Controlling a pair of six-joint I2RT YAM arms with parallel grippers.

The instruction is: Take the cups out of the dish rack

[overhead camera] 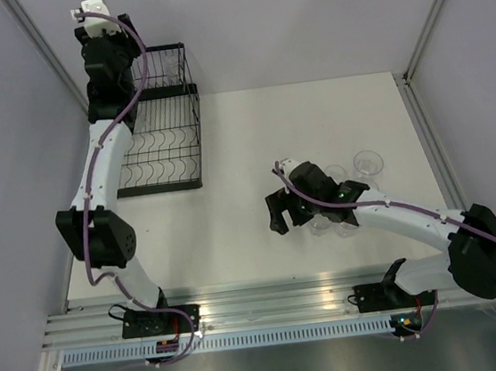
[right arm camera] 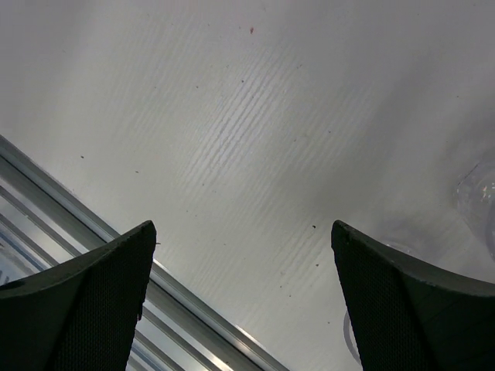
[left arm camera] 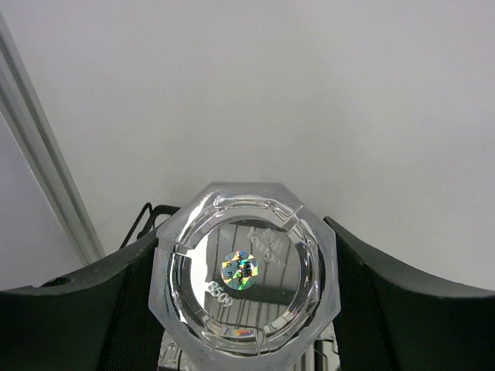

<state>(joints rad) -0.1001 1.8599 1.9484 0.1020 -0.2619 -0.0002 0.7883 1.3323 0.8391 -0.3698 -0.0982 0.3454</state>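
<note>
**Left tool holding a cup at the far end of the dish rack; right tool idle and wide over the table**

The left tool (left arm camera: 247, 309) is closed partway on a clear cup (left arm camera: 246, 267). The cup's base faces the wrist, so its long axis runs out along the fingers, mouth away. The left arm reaches full stretch to the far-left corner, over the dish rack's (overhead camera: 168, 150) raised end, where another cup (overhead camera: 167, 65) shows behind the wires. The unloaded cups (overhead camera: 368, 165) stand on the table (overhead camera: 232, 205), well to the right and nearer the bases, so the carry likely runs that way. The right tool (right arm camera: 241, 232) hangs beside them, wide open and empty, with its arm bent low.
</note>
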